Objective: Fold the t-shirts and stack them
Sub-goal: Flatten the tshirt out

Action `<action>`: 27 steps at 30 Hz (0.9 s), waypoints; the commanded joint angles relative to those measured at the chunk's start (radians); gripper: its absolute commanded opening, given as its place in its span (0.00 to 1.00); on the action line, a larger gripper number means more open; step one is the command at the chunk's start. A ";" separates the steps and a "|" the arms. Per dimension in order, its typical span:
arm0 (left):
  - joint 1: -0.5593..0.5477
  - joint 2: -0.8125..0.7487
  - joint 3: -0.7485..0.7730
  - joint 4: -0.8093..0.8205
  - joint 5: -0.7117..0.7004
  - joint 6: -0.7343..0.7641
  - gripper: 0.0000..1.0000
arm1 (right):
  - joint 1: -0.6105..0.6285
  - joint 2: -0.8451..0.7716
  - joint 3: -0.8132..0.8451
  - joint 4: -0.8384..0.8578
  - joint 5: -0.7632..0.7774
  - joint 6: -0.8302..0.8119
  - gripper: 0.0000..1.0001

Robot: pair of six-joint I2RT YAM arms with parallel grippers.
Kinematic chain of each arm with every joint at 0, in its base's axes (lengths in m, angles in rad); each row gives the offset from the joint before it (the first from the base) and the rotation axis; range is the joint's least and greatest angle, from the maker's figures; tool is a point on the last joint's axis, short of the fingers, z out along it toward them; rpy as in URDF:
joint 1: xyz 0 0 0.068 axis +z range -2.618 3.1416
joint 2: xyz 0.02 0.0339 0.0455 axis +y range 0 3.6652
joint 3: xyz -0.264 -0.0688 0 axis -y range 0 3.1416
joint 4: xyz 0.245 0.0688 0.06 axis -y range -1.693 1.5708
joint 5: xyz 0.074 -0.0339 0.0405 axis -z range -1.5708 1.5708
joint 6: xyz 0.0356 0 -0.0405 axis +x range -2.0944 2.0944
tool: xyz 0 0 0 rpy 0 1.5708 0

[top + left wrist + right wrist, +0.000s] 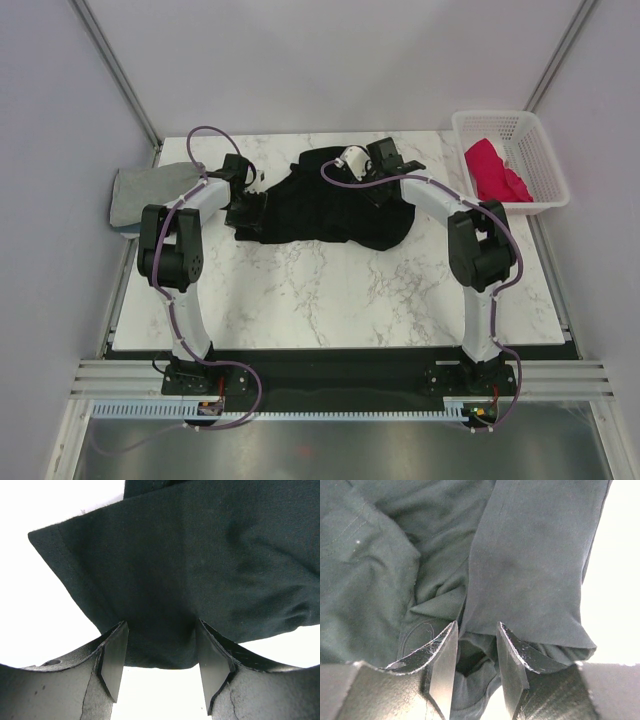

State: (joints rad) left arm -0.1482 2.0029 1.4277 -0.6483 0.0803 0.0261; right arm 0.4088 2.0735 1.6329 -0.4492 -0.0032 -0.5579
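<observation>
The bench (330, 295) is white marble with thin grey veins. On it lies a black t-shirt (330, 210), plain and unpatterned. A grey t-shirt (140, 193) lies at the left edge. A crimson-pink t-shirt (493, 170) fills a white lattice basket (548, 170). The arms (432, 198) are white with black joints and purple cables (205, 131). The left hand (160, 667) and right hand (475, 667) are black.

Left arm (185, 320), right arm (478, 320): white links, bulky black joints
Cables (243, 400): purple, looping
Bases (195, 378): black
Fingers (112, 662): black, flat-faced, scuffed edges
</observation>
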 commanded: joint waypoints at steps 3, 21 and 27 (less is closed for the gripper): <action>-0.008 0.034 0.030 0.004 0.019 -0.009 0.63 | 0.002 -0.069 -0.016 -0.026 -0.023 0.016 0.44; -0.010 0.039 0.025 0.004 0.019 -0.012 0.63 | 0.002 0.023 0.048 -0.034 -0.031 0.036 0.40; -0.010 0.043 0.030 0.004 0.018 -0.012 0.63 | 0.002 0.062 0.082 -0.032 -0.032 0.050 0.36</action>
State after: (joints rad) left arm -0.1482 2.0163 1.4452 -0.6563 0.0807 0.0257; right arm 0.4088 2.1113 1.6661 -0.4850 -0.0204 -0.5274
